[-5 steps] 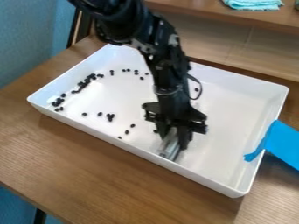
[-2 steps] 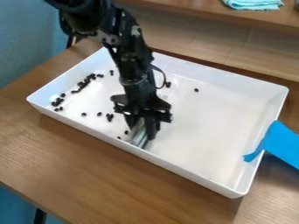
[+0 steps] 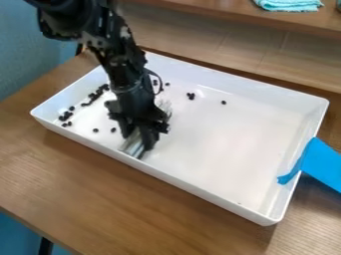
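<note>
1. Leftward across the tray, the gripper (image 3: 138,138) and the clear, silvery tool (image 3: 133,145) have moved since the earlier frames, along the near wall; the arm above has swung left too.
2. At the far left stands a blue wall (image 3: 27,52), beside the brown wooden table (image 3: 100,194) that carries the white rectangular tray (image 3: 206,188).
3. Inside the tray's left end lies a small cluster of black beans (image 3: 65,117), with a couple more just nearer. A curved row of beans (image 3: 98,94) runs beyond it, toward the far side.
4. Two single beans (image 3: 95,130) lie apart to the left of the gripper, the right one near its fingers.
5. The jaws are closed around the tool, which slants down between them; its lower end is close to the tray's near wall, and part of it shows behind the gripper, to the right.
6. Right of the arm, several scattered beans (image 3: 191,95) lie toward the far side.
7. Far right, a folded teal cloth (image 3: 289,4) rests on a wooden shelf (image 3: 226,11).
8. Nearer, a bright blue strip (image 3: 323,163) hangs over the tray's right wall.
</note>
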Robot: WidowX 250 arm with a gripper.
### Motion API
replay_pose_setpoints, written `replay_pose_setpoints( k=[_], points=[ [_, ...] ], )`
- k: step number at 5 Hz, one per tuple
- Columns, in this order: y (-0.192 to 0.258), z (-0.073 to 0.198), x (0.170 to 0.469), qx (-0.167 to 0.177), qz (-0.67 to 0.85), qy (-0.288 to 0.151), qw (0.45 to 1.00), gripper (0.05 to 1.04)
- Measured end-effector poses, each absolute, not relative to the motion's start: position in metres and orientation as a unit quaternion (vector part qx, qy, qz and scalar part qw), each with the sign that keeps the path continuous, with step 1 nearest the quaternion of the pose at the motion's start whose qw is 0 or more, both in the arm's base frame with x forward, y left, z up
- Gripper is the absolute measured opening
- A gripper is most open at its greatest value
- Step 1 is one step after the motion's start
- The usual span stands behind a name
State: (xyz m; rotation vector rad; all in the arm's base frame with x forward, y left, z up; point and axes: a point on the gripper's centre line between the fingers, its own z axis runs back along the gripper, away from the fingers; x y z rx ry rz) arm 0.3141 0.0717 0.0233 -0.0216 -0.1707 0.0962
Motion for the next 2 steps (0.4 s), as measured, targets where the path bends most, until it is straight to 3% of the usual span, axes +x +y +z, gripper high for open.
replay_pose_setpoints(
  k=[2],
  points=[
    [0.109, 0.023, 0.307, 0.016, 0.028, -0.095, 0.995, 0.396]
  ],
)
